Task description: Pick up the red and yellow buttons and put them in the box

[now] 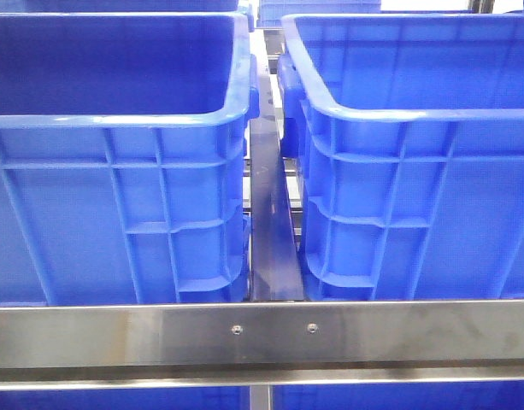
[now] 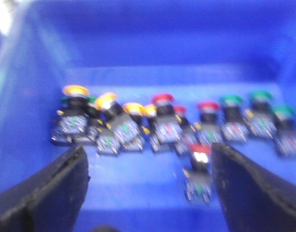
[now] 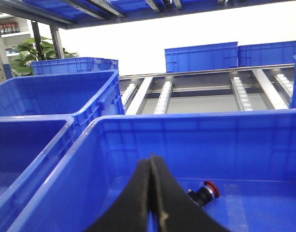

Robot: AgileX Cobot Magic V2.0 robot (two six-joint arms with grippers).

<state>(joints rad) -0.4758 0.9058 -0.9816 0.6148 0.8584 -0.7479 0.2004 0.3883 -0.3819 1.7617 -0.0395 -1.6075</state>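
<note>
The left gripper (image 2: pixel 148 193) hangs open inside the blue plastic bin (image 2: pixel 152 43), straddling a lone red-capped push button (image 2: pixel 200 166) lying nearest it, apparently lined up for a grasp. Beyond, a blurred row of yellow, red and green-capped buttons (image 2: pixel 162 123). The right gripper (image 3: pixel 152 193) is pressed closed, empty, over the right blue box (image 3: pixel 186 130), where one red button (image 3: pixel 205 192) lies.

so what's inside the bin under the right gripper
One red button lies on the floor of the blue bin, just beyond the shut right gripper. The fingers hide the floor nearest the camera.
</note>
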